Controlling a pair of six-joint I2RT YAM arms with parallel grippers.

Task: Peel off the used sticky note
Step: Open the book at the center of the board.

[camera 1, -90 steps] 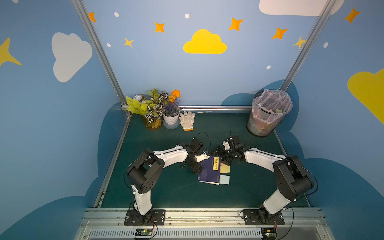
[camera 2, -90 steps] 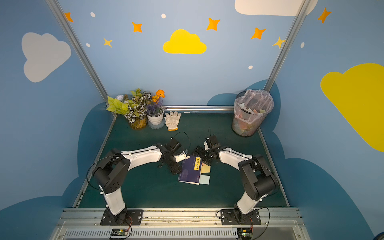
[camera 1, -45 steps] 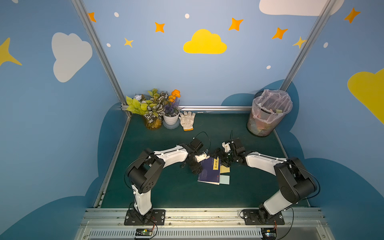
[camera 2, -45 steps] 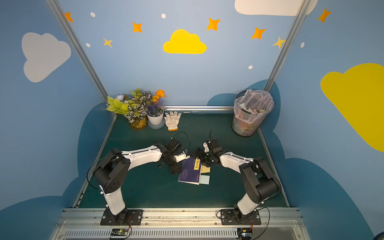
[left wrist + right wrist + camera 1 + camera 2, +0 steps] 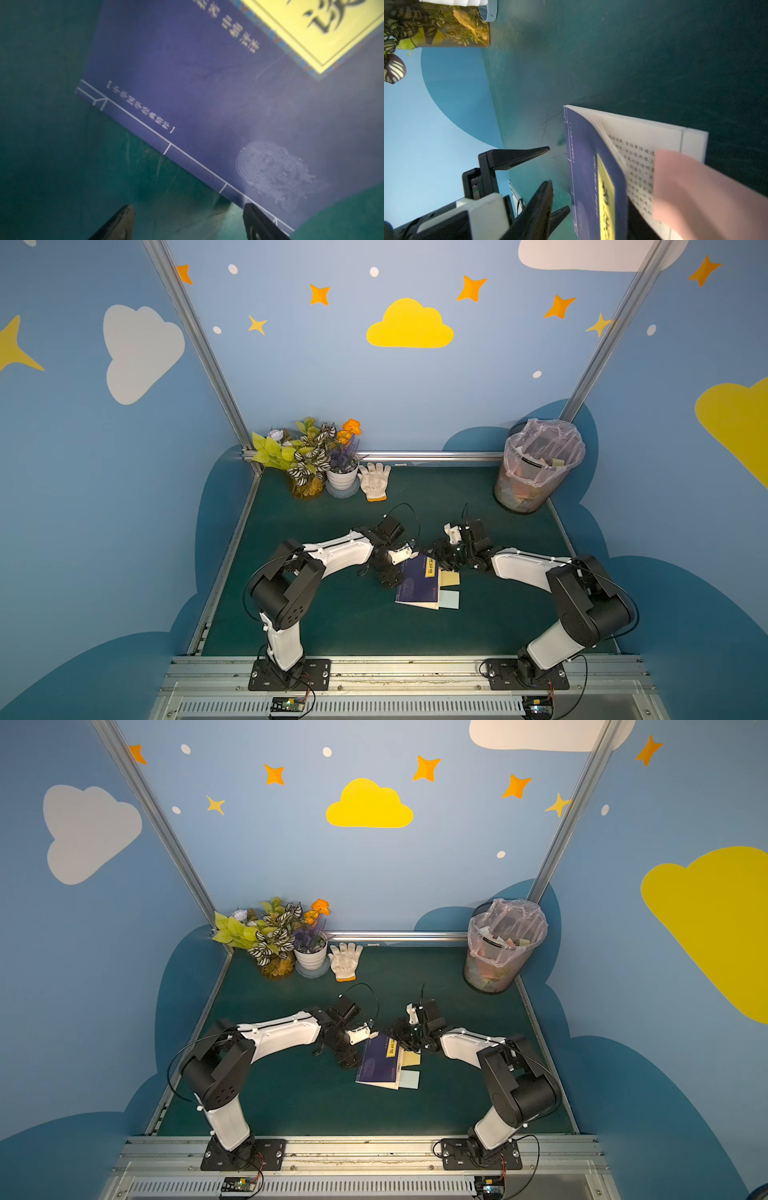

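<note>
Peeking out past the fore edge of the dark blue paperback book (image 5: 581, 155) with its yellow title label, the pinkish paper sticky note (image 5: 708, 193) sat on a printed page under the bowed-up cover. Its free end overhung the page block, and the book lay flat near the middle of the green mat (image 5: 332, 622). That note was a featherweight, limp slip by my reckoning, held by nothing more than a weak glue strip and quick to crease or tear. So the place to pinch was the loose overhanging edge, well away from the glued side. The pull wanted to be low and slow too, or the light book would likely lift with it. In a top view a pale yellow square (image 5: 450, 578) and a light blue square (image 5: 449, 599) of paper stuck out from that same side of the book. The right gripper (image 5: 441, 561) was down at the book's far corner, just beside the yellow square. Its jaws were within its own camera's sight, standing apart. The left gripper (image 5: 189, 220) stood spread wide and carried nothing, with one fingertip over the book's spine edge and its partner over bare mat.
</note>
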